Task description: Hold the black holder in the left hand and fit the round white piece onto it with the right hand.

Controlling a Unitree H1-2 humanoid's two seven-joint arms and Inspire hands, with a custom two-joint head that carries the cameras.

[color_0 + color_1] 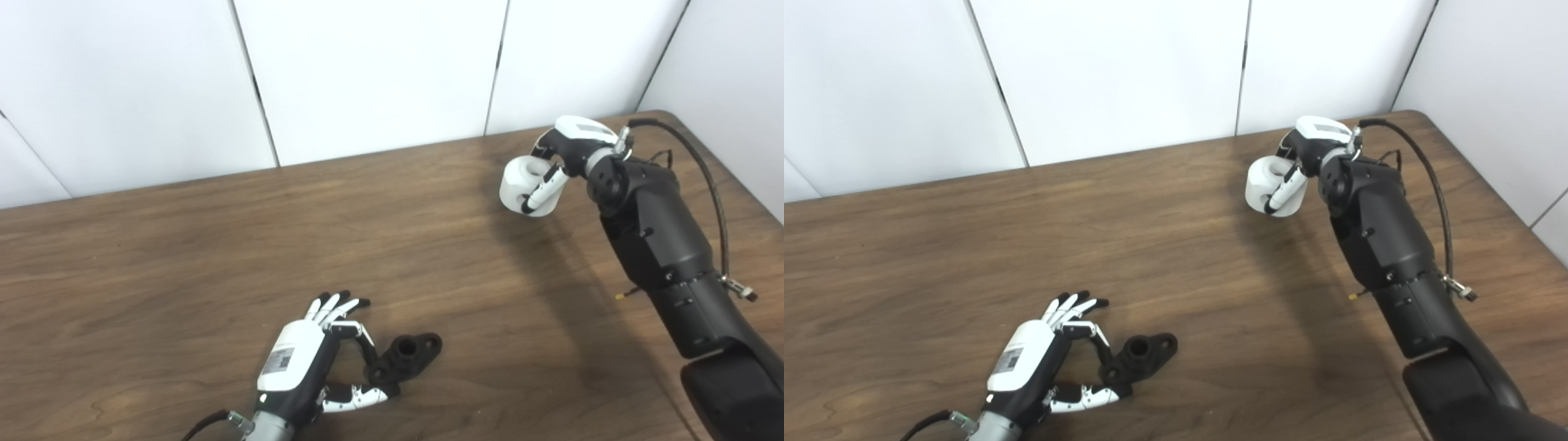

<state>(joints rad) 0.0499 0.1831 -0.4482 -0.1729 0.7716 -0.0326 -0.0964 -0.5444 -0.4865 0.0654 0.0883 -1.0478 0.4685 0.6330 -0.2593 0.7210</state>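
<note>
Nearest, the left hand [306,361] pinches one end of the black holder [405,356], which lies on the table [184,245] — long axis running up-right. Far off to the right, the right hand [566,159] grips the round white piece [520,184] — well apart.

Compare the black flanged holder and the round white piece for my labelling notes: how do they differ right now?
The black flanged holder is dark and elongated; the round white piece is a pale ring. The holder is near the table's front by the left hand; the white piece is far right, clasped in the right hand. Both have a central hole.
</note>
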